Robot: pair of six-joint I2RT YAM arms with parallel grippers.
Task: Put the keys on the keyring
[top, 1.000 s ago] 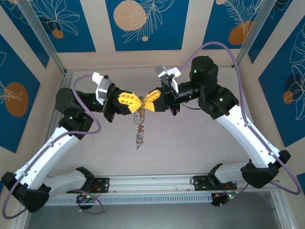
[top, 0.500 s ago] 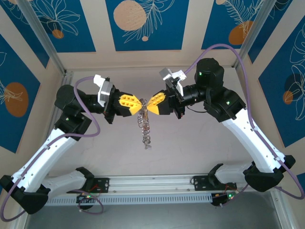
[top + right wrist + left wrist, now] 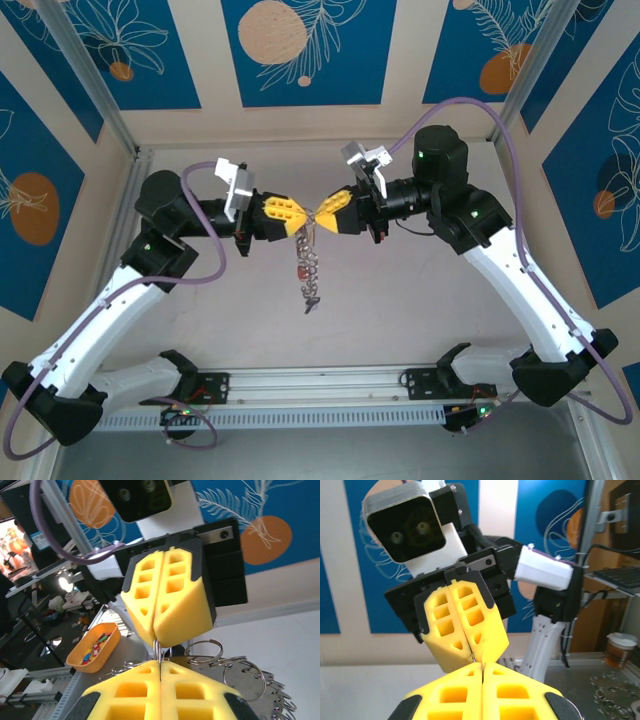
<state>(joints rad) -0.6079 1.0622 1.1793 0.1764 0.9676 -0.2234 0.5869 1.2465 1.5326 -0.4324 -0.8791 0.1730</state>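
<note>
— Where do we find the keyring?

— We record the keyring (image 3: pixel 308 262) hanging edge-on below the spot where the two grippers meet tip to tip, over the middle of the table. Its low end hangs clear of the surface. Small keys (image 3: pixel 311 302) dangle from it, a dark one lowest; they are too small for us to report further. From the right wrist we see a flat silver-grey disc with thin wire loops round its rim.

— And the grip?

— The left gripper (image 3: pixel 302 221) is clenched, pads pressed together, on a wire loop of the keyring. The right gripper (image 3: pixel 319 222) is clenched on the same loop from the opposite side. The fingers (image 3: pixel 185 600) are yellow wedge-shaped blocks moulded with square pockets and set in black frames.

— Surface and room?

— We note a pale, matt table (image 3: pixel 420 320) with an aluminium rail (image 3: pixel 320 384) along its near edge. The cream walls (image 3: pixel 210 60) carry blue panels with white leaf outlines and orange discs. Beyond the cell stand an orange tray (image 3: pixel 95 647) of coloured bits and a lidded paper cup (image 3: pixel 620 649).
</note>
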